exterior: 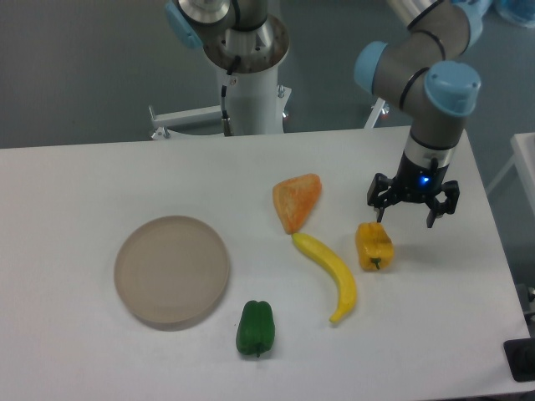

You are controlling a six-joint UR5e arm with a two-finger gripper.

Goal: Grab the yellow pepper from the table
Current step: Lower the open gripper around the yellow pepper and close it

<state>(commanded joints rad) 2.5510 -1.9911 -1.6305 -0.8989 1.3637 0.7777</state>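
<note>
The white table (75, 351) carries a beige plate (171, 269), a green pepper (255, 328), a banana (329, 274), an orange wedge (297, 200) and the yellow pepper (373, 245).

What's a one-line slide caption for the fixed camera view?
UR5e gripper, jaws open, hovers just behind and right of the yellow pepper lying on the white table.

Even, bright overhead light, soft short shadows on the table (84, 175) — slightly soft focus, mild grain

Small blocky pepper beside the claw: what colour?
Yellow-orange body, greenish stem; fixed camera view.
</note>
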